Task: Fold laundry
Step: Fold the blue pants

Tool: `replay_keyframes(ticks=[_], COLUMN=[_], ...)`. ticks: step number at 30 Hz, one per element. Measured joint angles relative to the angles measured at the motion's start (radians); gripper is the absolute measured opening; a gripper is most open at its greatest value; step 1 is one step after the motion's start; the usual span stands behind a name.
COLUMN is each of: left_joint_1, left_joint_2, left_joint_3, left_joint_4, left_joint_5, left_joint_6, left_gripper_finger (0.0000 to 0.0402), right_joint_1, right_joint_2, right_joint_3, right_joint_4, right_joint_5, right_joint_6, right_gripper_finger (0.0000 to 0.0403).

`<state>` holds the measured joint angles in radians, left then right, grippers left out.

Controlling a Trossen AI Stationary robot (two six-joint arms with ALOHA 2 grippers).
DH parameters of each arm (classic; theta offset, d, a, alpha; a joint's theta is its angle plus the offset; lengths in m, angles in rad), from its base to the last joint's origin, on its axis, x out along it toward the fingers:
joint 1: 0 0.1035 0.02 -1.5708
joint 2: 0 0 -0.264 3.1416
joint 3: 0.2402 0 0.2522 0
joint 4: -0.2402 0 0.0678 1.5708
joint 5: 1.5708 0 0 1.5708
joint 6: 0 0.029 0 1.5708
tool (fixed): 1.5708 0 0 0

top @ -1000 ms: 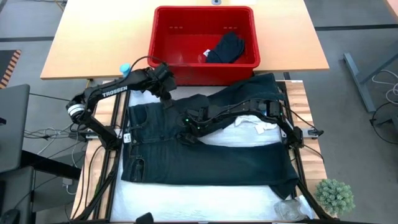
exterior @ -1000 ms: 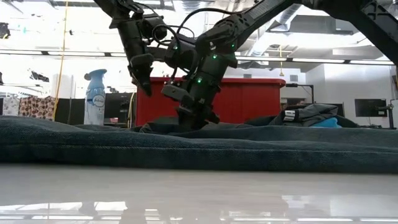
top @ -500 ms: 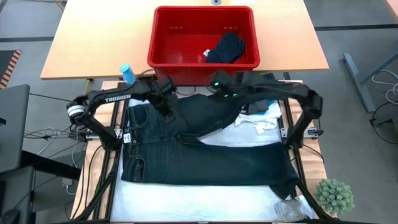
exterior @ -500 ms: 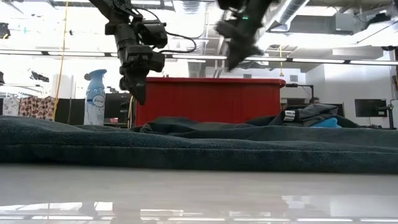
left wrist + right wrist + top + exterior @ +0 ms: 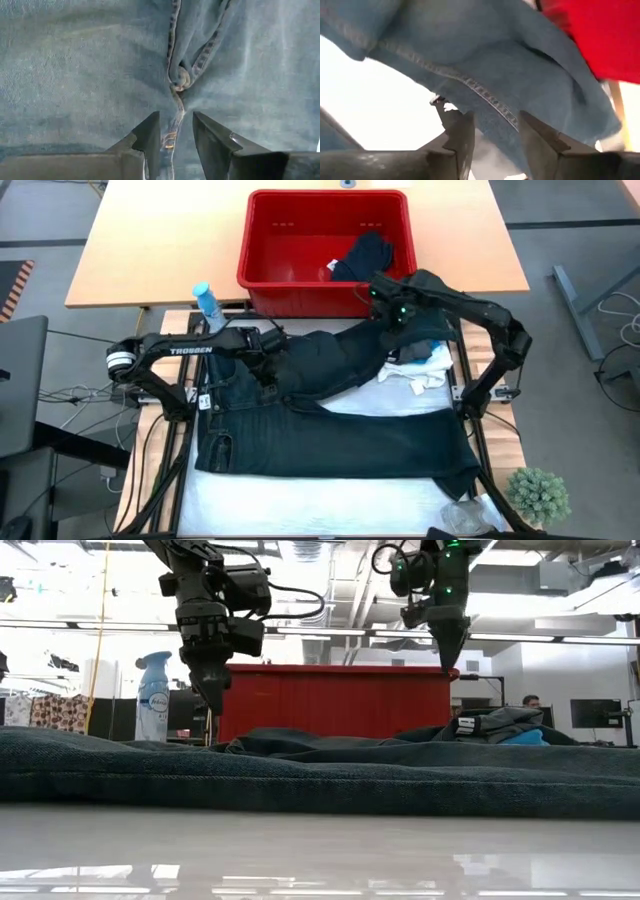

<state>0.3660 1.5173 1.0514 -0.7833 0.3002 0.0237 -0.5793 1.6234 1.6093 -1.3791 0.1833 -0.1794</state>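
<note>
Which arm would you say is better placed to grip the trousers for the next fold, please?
Probably the right. The left tool hangs open just above the seam of the black trousers, near the waist. The right tool, open too, sits by the red basket, over the leg's far end.

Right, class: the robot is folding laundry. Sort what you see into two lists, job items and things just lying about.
Job items: black trousers spread on the table; white garment; dark garment in the basket; red basket.

Lying about: spray bottle; small potted plant.
</note>
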Motion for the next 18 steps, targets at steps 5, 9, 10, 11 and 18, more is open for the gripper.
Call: replay_keyframes(ticks=[5,9,10,11,18], left_joint_1=[0.0,0.0,0.0,0.0,0.0], left_joint_2=[-0.063,-0.154,-0.177,-0.201,-0.301], left_joint_3=[-0.067,-0.134,-0.151,-0.167,-0.241], left_joint_4=[0.047,0.125,0.151,0.173,0.222], left_joint_5=[0.002,-0.007,-0.013,-0.019,-0.053], left_joint_6=[-0.023,-0.043,-0.055,-0.07,-0.096], left_gripper_finger=[0.0103,0.0103,0.0103,0.0103,0.0103], right_joint_1=[-0.025,-0.044,-0.044,-0.044,-0.107], right_joint_2=[-0.077,-0.159,-0.175,-0.19,-0.235], right_joint_3=[-0.132,-0.245,-0.268,-0.285,-0.326], right_joint_4=[0.047,0.1,0.111,0.116,0.113], right_joint_5=[-0.035,-0.051,-0.051,-0.051,-0.074], right_joint_6=[-0.163,-0.237,-0.262,-0.285,-0.389], right_gripper_finger=[0.0192,0.019,0.0188,0.0187,0.0178])
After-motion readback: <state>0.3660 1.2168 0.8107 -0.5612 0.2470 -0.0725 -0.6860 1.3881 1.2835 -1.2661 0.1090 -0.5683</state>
